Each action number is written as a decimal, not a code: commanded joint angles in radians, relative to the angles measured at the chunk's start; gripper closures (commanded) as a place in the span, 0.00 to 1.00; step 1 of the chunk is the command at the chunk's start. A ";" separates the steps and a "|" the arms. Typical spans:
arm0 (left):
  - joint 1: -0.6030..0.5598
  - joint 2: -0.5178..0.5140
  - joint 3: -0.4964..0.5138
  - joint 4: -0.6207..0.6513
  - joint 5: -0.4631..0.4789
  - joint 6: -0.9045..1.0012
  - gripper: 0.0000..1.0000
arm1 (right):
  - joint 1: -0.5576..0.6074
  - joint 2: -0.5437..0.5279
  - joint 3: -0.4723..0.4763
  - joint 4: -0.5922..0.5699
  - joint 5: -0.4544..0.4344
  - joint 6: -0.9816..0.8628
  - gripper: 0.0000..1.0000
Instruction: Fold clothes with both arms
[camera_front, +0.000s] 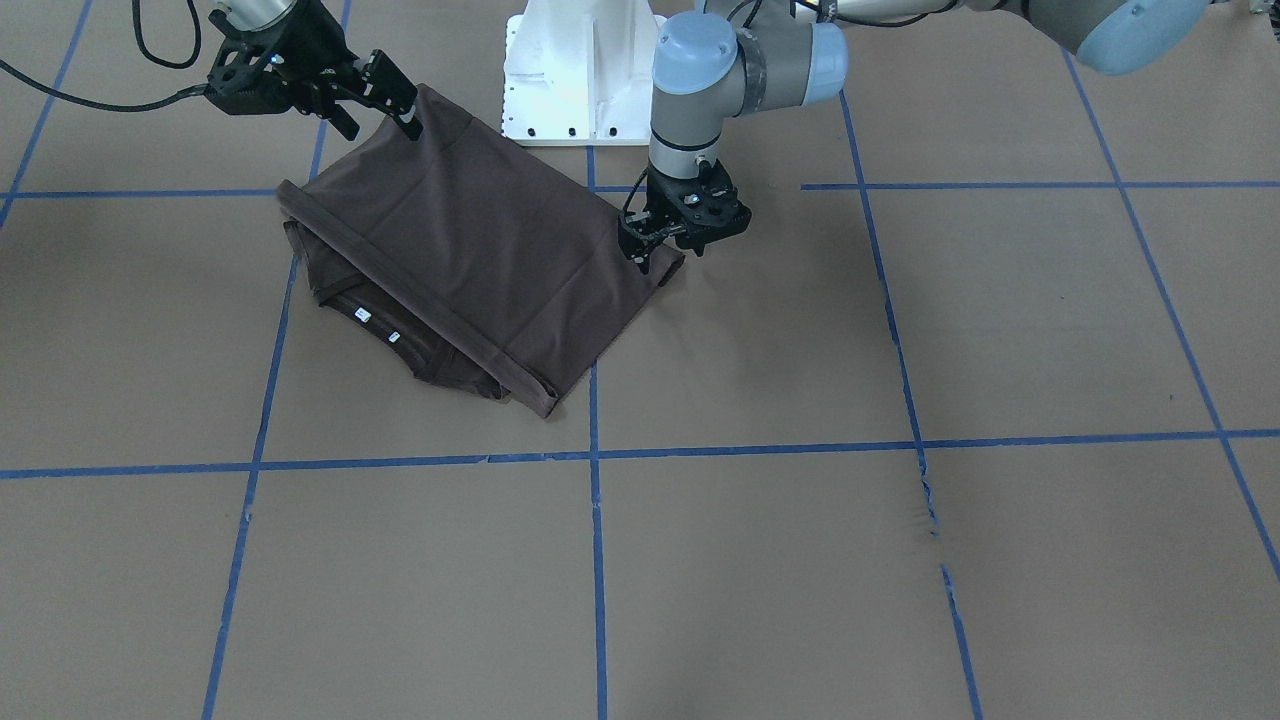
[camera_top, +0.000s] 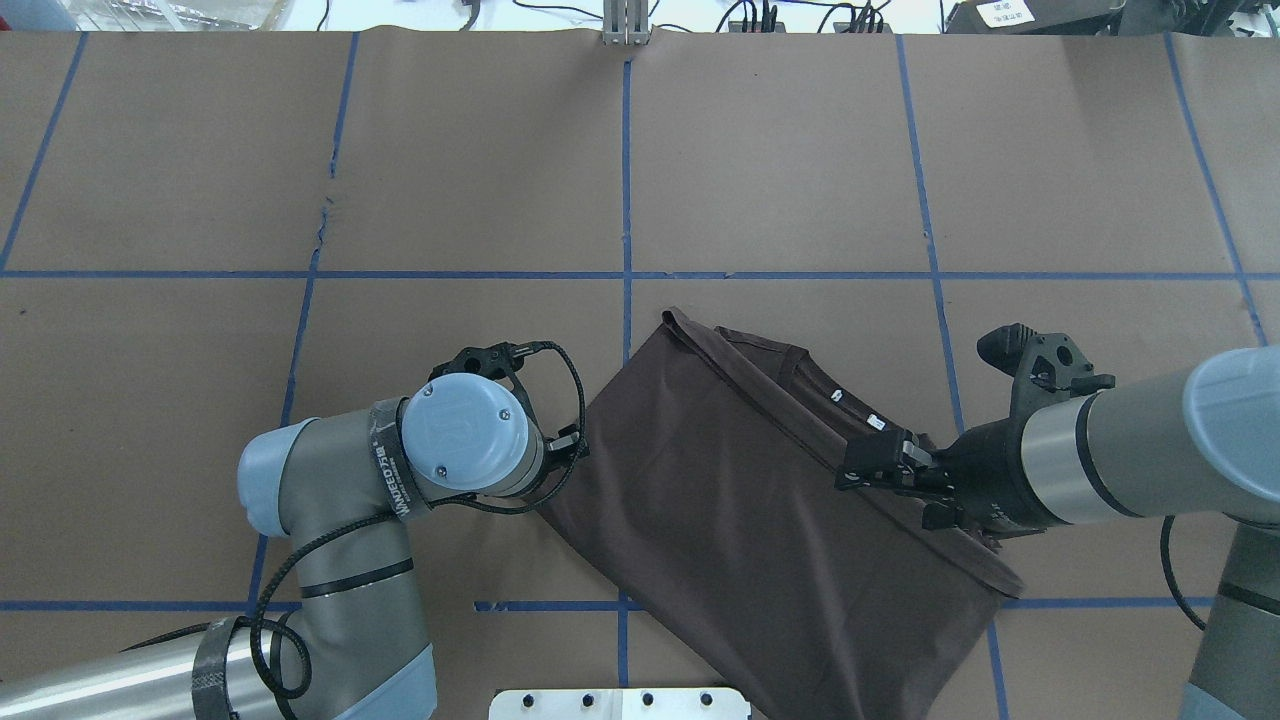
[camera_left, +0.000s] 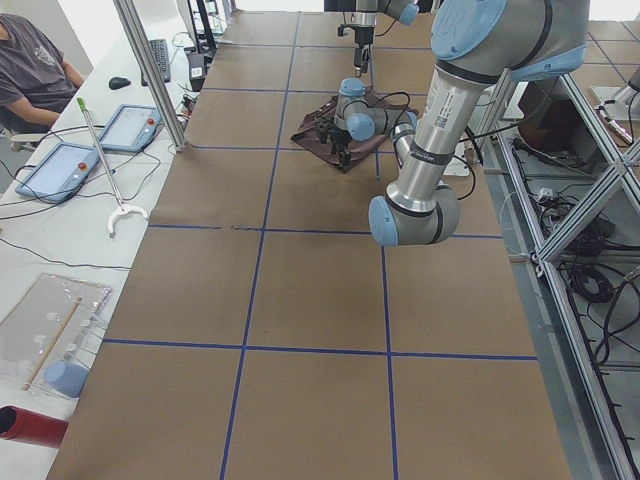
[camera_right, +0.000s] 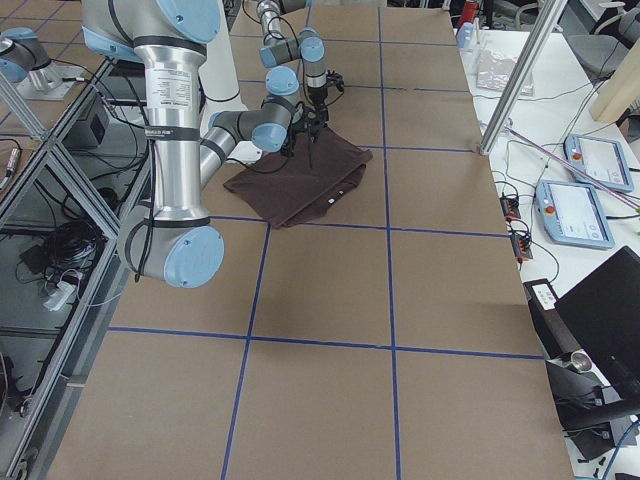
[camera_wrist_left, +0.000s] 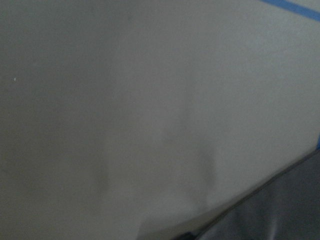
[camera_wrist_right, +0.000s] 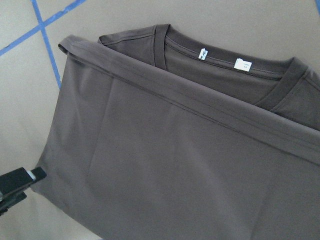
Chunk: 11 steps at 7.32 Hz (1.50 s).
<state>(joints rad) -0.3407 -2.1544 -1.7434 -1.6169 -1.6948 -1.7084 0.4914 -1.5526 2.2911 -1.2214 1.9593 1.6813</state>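
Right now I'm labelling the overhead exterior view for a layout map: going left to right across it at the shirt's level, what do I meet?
left arm → T-shirt → right arm

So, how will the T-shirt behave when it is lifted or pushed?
Probably floppy: the T-shirt drapes from the right gripper down to the table. Likely light, since a corner pinch lifts that edge. It should slide rather than roll, lying flat in folded layers.
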 joint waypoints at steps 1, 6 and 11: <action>0.011 0.004 0.007 0.000 -0.002 -0.022 0.55 | 0.015 0.005 -0.002 -0.001 0.001 0.000 0.00; 0.008 0.005 0.002 0.003 -0.008 -0.022 1.00 | 0.024 0.003 -0.005 -0.003 0.001 0.000 0.00; -0.174 -0.008 0.086 -0.004 -0.005 0.094 1.00 | 0.033 0.005 -0.032 -0.003 0.000 -0.002 0.00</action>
<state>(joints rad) -0.4526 -2.1559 -1.6969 -1.6161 -1.7015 -1.6652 0.5227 -1.5480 2.2628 -1.2241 1.9590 1.6798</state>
